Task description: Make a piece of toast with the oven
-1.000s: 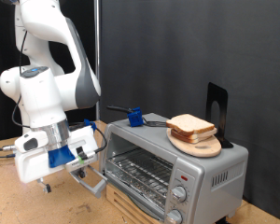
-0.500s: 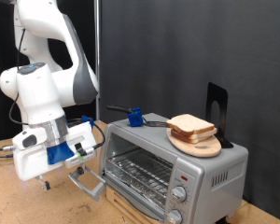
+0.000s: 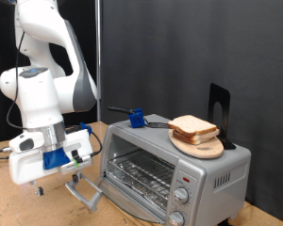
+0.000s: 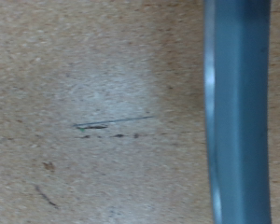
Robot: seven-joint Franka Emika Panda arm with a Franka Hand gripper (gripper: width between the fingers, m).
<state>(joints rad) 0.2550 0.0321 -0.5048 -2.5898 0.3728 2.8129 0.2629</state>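
Note:
The silver oven (image 3: 184, 174) stands on the wooden table (image 3: 19, 202) at the exterior view's right. Its door is swung down and open, with the wire rack (image 3: 141, 174) showing inside. The door's handle bar (image 3: 82, 193) hangs low in front of it. My gripper (image 3: 75, 169) is just above and to the left of that handle, with one finger against it. The wrist view shows only the table top and a blurred grey-blue bar (image 4: 238, 112), with no fingers. No single piece of toast shows apart from the pile of slices on a round board (image 3: 195, 134) on the oven's top.
A small blue object (image 3: 136, 118) with a dark cable sits on the oven's top at the back left. A black stand (image 3: 218, 104) rises behind the bread board. Two knobs (image 3: 182, 198) are on the oven's front right. A black curtain hangs behind.
My hand has moved slightly left, away from the oven. The door handle has dropped lower and the door stands wider open.

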